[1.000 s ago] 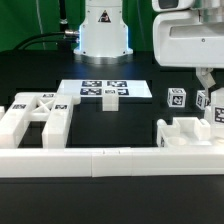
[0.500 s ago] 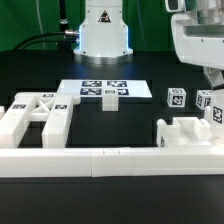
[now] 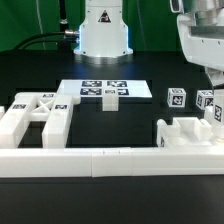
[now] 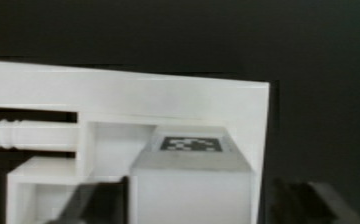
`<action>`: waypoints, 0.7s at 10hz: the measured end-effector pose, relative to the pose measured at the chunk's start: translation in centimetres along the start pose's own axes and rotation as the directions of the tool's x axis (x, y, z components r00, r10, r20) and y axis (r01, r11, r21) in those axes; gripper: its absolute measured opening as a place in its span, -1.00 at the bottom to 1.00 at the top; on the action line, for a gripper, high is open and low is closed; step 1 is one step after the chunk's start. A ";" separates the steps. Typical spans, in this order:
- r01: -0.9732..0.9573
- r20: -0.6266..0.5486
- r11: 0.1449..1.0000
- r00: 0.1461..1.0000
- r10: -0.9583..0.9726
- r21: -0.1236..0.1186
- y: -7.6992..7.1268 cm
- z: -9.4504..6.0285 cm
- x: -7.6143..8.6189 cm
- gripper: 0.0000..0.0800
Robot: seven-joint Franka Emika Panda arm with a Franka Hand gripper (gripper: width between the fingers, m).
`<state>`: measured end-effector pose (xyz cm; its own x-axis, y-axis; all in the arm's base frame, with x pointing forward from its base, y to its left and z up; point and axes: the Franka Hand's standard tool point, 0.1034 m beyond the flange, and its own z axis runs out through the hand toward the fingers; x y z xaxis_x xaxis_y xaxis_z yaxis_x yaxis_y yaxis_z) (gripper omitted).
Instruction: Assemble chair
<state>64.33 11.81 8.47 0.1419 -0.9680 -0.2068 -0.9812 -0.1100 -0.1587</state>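
The chair lies in loose white pieces. An X-braced panel point(image 3: 36, 110) rests at the exterior view's left, and a frame point(image 3: 186, 134) sits at the right. Two tagged cubes and a tagged square post stand behind the frame, the cubes free and the post under my gripper point(image 3: 214, 84). In the wrist view that post point(image 4: 191, 160) stands between my dark fingers point(image 4: 88, 200), against the frame point(image 4: 141, 95) with its peg point(image 4: 20, 133). There is a gap at the post's side, so my gripper point(image 4: 195, 205) is open around it.
A long low white rail point(image 3: 110, 160) runs along the front of the black table. The marker board point(image 3: 140, 90) lies flat at the middle back. The robot's base point(image 3: 100, 30) stands behind it.
My gripper has turned, and its jaws have opened off the right-hand post. The post has turned with my gripper, and the other pieces have stayed where they were.
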 end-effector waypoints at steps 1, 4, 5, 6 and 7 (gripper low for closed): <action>0.082 -0.001 0.997 0.997 -0.082 -0.001 0.0 0.0 0.0 0.30; 0.309 -0.001 0.951 0.951 -0.309 -0.001 0.0 0.0 0.0 0.61; 0.379 -0.001 0.925 0.925 -0.379 -0.002 0.0 0.0 0.0 0.62; 0.493 0.006 0.870 0.870 -0.493 -0.029 0.4 0.1 0.1 0.62; 0.606 0.017 0.792 0.795 -0.607 -0.070 0.6 -0.1 0.2 0.62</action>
<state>63.73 11.52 8.37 0.7103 -0.6988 -0.0845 -0.7004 -0.6896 -0.1840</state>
